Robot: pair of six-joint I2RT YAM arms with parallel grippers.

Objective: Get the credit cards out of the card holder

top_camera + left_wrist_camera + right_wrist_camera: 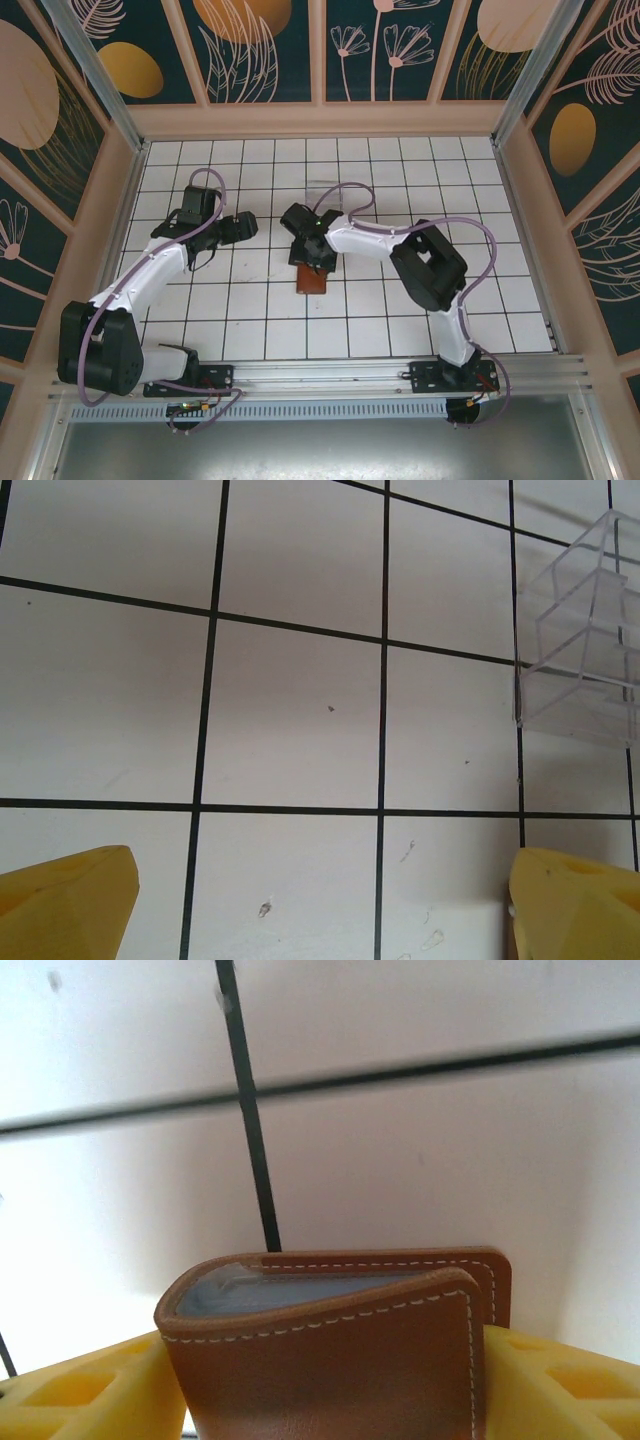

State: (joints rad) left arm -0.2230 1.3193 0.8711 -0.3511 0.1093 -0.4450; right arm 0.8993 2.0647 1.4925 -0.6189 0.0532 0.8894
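Over white tiles [420,170], right jaws clamp the card holder [340,1370]; left jaws gape wide.

- The top camera sits high above and behind my bases, looking down on the card holder [311,281] from far off.
- My right wrist camera looks at the card holder from very close, with the tiled table [420,1160] beyond it.
- My left wrist camera faces the table left of the card holder, from close above.
- The top and right wrist views share the card holder; all three share the table.
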